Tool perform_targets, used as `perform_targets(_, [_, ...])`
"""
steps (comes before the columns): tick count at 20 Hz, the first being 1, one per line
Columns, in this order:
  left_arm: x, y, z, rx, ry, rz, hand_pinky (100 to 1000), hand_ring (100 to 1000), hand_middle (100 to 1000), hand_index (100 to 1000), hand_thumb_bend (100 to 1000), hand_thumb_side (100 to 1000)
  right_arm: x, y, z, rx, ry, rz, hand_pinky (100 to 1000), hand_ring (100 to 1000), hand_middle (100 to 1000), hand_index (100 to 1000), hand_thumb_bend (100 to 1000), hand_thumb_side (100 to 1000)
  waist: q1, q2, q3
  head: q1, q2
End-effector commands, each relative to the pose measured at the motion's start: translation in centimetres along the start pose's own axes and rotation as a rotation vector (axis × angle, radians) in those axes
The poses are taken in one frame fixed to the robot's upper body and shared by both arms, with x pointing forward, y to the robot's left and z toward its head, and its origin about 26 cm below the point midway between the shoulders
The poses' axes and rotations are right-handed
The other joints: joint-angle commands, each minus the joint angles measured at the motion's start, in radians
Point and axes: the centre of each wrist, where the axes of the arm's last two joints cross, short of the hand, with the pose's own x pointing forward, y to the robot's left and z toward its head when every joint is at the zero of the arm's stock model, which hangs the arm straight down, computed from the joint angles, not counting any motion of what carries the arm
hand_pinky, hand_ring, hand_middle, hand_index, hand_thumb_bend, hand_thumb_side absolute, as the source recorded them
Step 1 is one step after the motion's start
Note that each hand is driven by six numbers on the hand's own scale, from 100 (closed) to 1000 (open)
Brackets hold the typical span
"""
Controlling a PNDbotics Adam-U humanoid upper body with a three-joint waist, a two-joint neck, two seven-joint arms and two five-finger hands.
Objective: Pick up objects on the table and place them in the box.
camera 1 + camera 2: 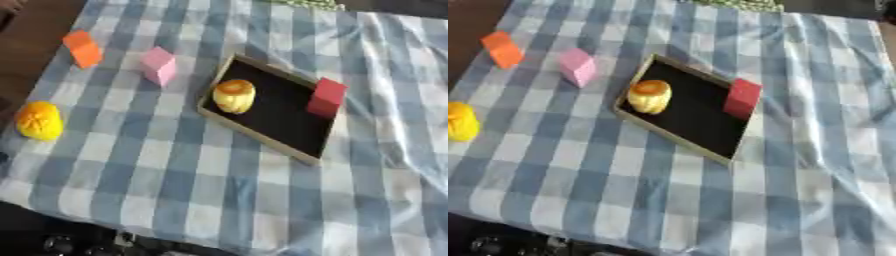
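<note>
In the left eye view, a blue-and-white checked cloth (175,165) is spread over the table. A shallow box (254,136) with a pale rim and a black floor is set askew right of the middle. Inside it, at its left end, a pale yellow rounded object with an orange top (234,96) is seen. A red block (326,97) is placed at the box's far right edge; whether it rests inside or on the rim cannot be told. Outside the box, a pink block (159,65) lies just to its far left, an orange block (83,48) further left and well apart from it, and a yellow rounded object (38,120) near the cloth's left edge.

In the right eye view, the same layout is shown, with the yellow rounded object cut by the left border. Neither hand is shown in either view, so the state of the fingers cannot be told.
</note>
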Motion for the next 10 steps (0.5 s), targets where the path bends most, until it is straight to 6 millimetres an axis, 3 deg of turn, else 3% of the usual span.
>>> perform_targets(1, [-0.2,0.8,0.1,0.025,0.020,-0.029,888,845,784,891,537,153,0.5,-0.6,-0.3,-0.011,-0.022,0.001,801,762,577,721,253,327,0.019,0.001,-0.002,0.004,0.004])
perform_targets(6, [0.1,0.8,-0.7,0.047,-0.010,0.014,883,842,780,914,527,259,0.6,-0.4,-0.2,-0.004,-0.019,-0.008,802,761,576,720,251,328,0.019,0.002,-0.005,0.004,0.004])
perform_targets(10, [0.6,1.4,-1.2,0.093,-0.018,0.014,873,833,772,895,523,225,0.6,-0.3,-0.2,0.005,-0.014,-0.017,802,761,574,720,256,323,0.019,0.004,-0.008,0.003,0.004])
